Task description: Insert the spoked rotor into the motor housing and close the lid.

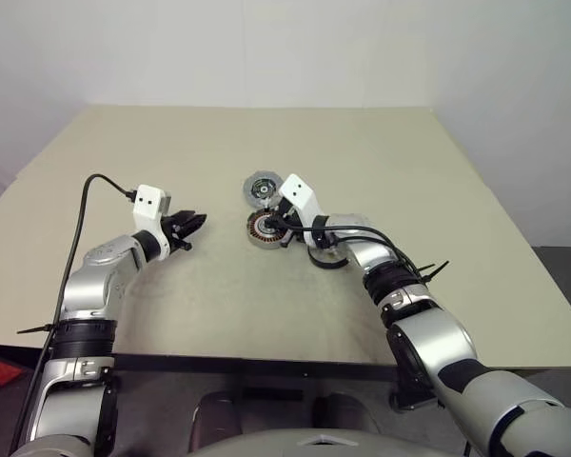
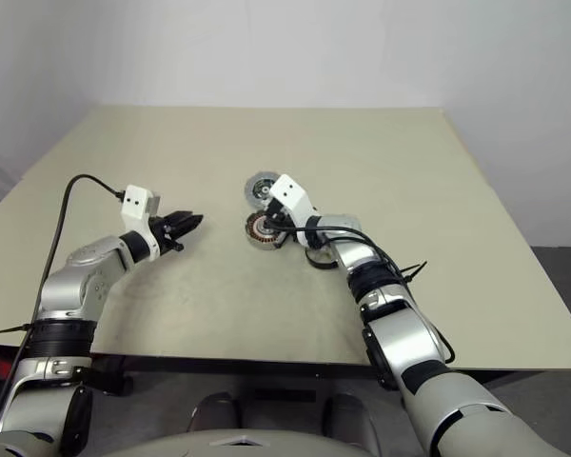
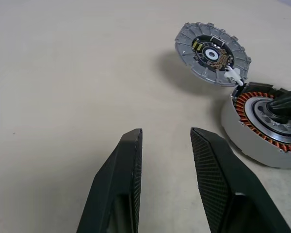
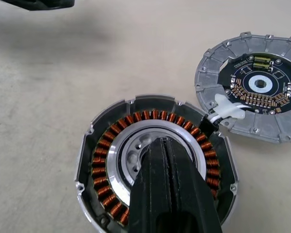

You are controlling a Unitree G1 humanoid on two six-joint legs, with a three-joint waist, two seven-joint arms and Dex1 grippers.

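Observation:
The motor housing (image 4: 101,151), a round metal cup with a ring of copper windings, lies at the table's middle. Inside the ring sits the housing's own hub, a silver disc with round openings, partly hidden by fingers. My right gripper (image 4: 166,143) is shut, and its tip rests over the housing's centre. The lid (image 4: 259,85) lies open just behind the housing, inner side up with a dark circuit board showing, joined to the housing by a white connector (image 4: 228,109). My left gripper (image 1: 195,226) hovers open and empty to the left of the housing (image 1: 263,228).
The beige table (image 1: 381,152) carries nothing else but the spoked rotor, under my right arm. Its front edge runs close below both arms. A black cable (image 1: 86,205) loops up from my left wrist.

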